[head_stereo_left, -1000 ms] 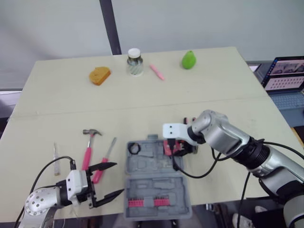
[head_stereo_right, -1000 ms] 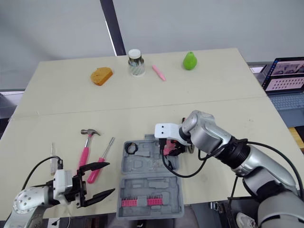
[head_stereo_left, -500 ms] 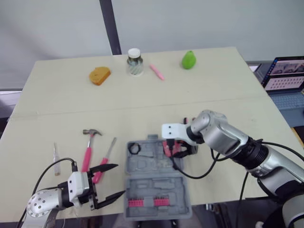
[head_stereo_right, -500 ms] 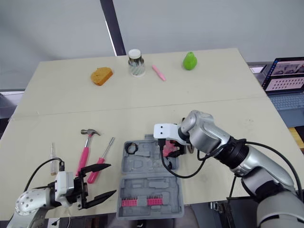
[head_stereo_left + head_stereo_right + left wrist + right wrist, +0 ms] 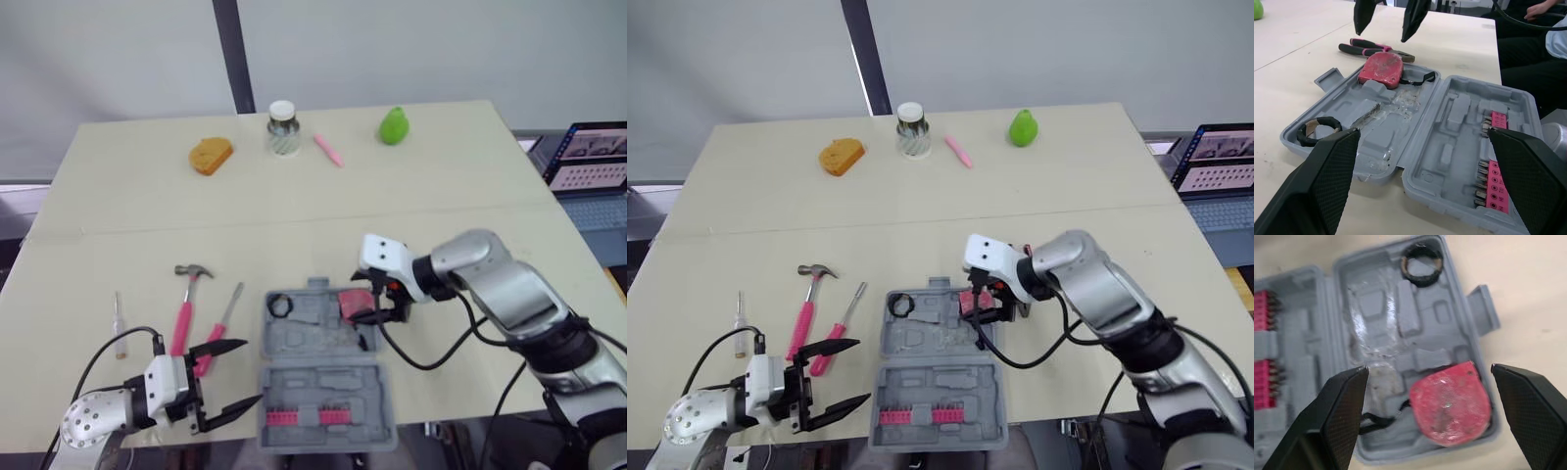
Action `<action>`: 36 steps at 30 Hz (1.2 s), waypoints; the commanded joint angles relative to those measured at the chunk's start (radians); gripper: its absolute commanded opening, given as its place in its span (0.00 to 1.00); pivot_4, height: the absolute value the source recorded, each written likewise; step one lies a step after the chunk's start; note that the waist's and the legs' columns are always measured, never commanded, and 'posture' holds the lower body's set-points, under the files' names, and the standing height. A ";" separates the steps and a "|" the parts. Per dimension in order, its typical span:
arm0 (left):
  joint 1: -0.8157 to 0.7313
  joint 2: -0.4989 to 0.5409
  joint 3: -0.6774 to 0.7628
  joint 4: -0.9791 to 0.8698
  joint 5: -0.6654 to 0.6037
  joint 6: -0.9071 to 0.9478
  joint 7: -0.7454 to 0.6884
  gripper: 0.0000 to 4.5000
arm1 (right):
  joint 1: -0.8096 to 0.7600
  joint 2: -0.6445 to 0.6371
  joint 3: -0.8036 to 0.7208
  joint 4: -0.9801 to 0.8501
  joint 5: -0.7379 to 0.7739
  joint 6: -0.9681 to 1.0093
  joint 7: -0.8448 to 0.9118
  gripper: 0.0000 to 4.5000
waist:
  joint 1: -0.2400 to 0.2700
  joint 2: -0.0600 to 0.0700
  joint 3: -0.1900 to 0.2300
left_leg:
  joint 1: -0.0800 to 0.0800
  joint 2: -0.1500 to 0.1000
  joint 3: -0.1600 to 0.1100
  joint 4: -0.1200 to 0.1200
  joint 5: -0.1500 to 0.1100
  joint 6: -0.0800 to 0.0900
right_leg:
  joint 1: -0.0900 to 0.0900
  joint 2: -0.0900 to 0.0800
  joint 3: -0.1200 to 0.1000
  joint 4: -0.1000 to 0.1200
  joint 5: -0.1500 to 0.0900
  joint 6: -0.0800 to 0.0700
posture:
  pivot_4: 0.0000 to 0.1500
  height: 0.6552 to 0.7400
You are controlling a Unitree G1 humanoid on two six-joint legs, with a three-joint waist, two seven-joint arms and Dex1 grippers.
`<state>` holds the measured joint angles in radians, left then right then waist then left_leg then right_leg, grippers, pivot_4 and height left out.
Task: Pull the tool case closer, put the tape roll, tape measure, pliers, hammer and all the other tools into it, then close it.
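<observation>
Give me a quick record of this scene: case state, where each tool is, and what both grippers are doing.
case: tool case open on table
inside case: tape roll, tape measure
outside on table: pliers, hammer, screwdriver, thin small tool
right gripper: fingers open, above tape measure
left gripper: fingers open, left of case, holding nothing

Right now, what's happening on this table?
The right gripper hangs open just above the red tape measure, which lies in the open tool case; the tape roll sits in the case too. The left gripper hovers open at the case's left side, holding nothing. The hammer and screwdriver lie on the table left of the case, the pliers just outside it by the tape measure.
</observation>
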<state>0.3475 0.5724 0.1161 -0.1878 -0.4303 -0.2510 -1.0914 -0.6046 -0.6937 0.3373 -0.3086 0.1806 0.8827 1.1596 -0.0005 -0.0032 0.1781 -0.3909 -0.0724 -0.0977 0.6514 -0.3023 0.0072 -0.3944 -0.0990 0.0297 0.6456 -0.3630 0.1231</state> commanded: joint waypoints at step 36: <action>0.030 0.038 0.015 -0.067 -0.021 0.023 -0.002 1.00 | 0.193 0.129 -0.144 0.393 0.038 -0.691 -0.081 0.31 | -0.003 -0.001 -0.001 | 0.002 0.001 0.000 -0.001 0.000 0.000 | 0.001 0.001 0.000 0.000 0.000 0.000 | 1.00 0.72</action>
<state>0.3653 0.6055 0.1196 -0.2239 -0.4392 -0.2245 -1.0947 -0.4129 -0.5635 0.2208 0.0959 0.2052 0.2138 1.0693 -0.0038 -0.0041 0.1774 -0.3891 -0.0717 -0.0974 0.6507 -0.3023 0.0070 -0.3936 -0.0983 0.0298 0.6459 -0.3631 0.1229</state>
